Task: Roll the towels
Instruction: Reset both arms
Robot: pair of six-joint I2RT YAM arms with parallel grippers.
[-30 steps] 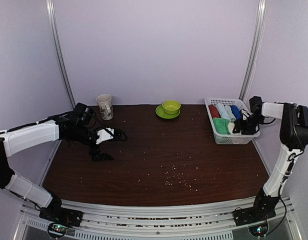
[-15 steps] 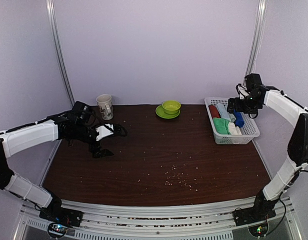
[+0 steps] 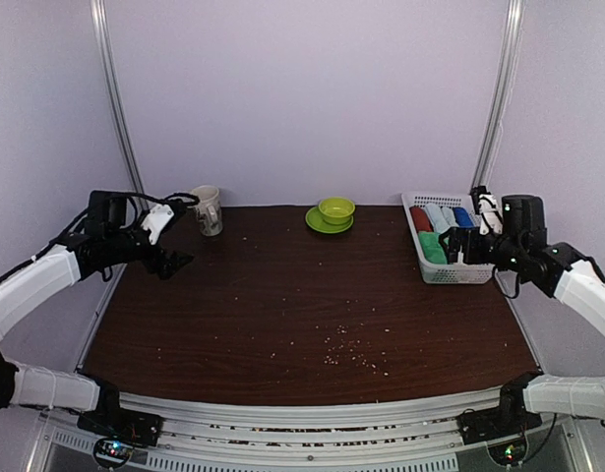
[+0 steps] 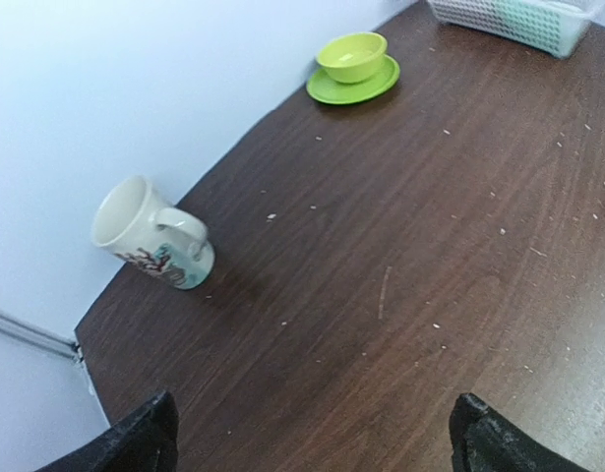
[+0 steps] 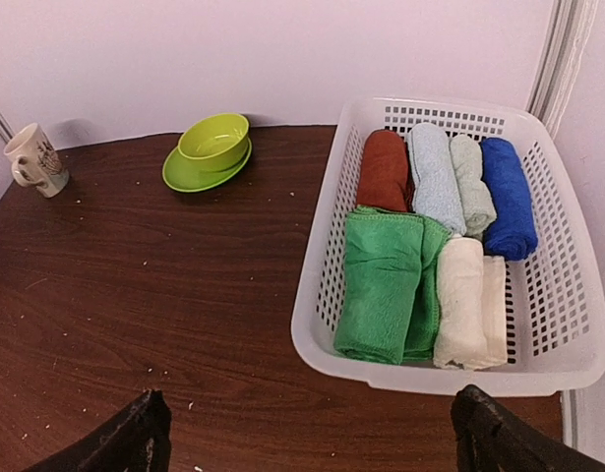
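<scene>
The bright green towel (image 5: pixel 386 285) lies rolled or folded in the front left of a white basket (image 5: pixel 420 372). Beside it on the right lies the cream-white towel (image 5: pixel 464 300), rolled. In the top view the green towel (image 3: pixel 432 246) shows in the basket (image 3: pixel 457 274) at the table's right edge. My right gripper (image 5: pixel 312 433) hangs open above the table just in front of the basket, with nothing between its fingers (image 5: pixel 135 433). Near the back left corner my left gripper (image 4: pixel 317 433) hangs open and empty over bare wood. In the top view the left gripper (image 3: pixel 177 232) and the right gripper (image 3: pixel 464 234) are far apart.
Red (image 5: pixel 384 169), pale blue (image 5: pixel 435 175), pale green (image 5: pixel 471 182) and dark blue (image 5: pixel 509 195) rolls fill the basket's back row. A mug (image 3: pixel 208 209) stands at the back left. A green bowl on a saucer (image 3: pixel 334 212) sits at the back centre. Crumbs dot the table (image 3: pixel 312 305).
My right gripper has opened, risen out of the basket and drawn back to its front side. The left arm has pulled back to the left and lifted.
</scene>
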